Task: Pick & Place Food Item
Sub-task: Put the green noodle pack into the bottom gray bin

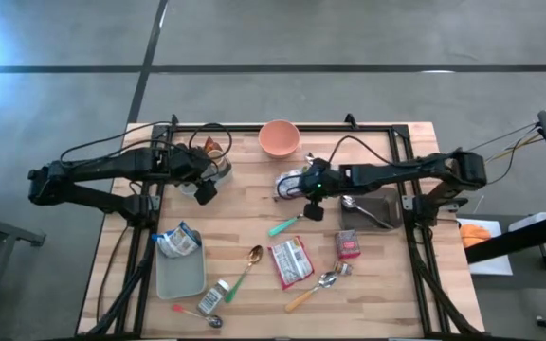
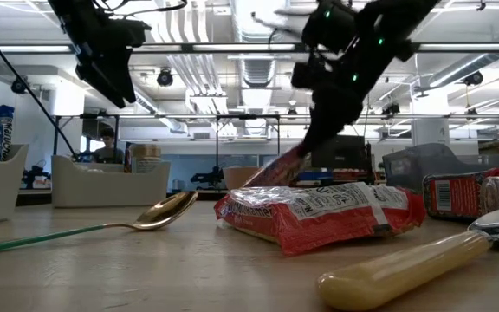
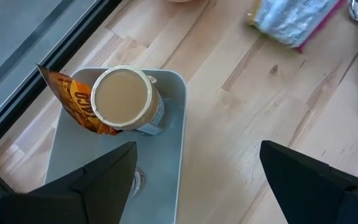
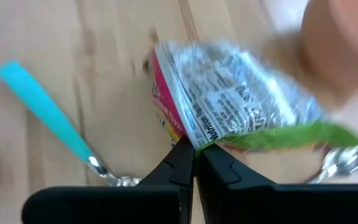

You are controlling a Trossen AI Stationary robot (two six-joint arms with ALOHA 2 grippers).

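A pale wooden table (image 1: 254, 204) stands on a grey concrete floor, with an open room of ceiling lights and desks visible beyond it in the low view. The right gripper (image 4: 194, 152) is near the table's middle, just below the pink bowl (image 1: 279, 138), its two dark fingers pressed fully together on the edge of a silvery snack packet (image 4: 229, 106) with a red rim and a green strip; in the low view the packet's corner (image 2: 275, 169) hangs tilted under that gripper. A spoon with a teal handle (image 1: 285, 225) lies just beside it on the wood. The left gripper (image 3: 194, 171) hovers over a grey tray (image 3: 176, 134) at the table's far left, its fingers spread wide and holding nothing; in that tray stand a jar with a tan lid (image 3: 123, 98) and an orange packet (image 3: 73, 99) leaning against it. Nearer the front lie a red food packet (image 1: 291, 261), a small red box (image 1: 349, 244), a gold spoon with a green handle (image 1: 246, 268), a spoon with a yellow handle (image 1: 316, 287), and a second grey tray (image 1: 180, 275) carrying a blue-and-white packet (image 1: 178, 241). A dark tray (image 1: 373, 210) near the right arm holds a metal spoon.
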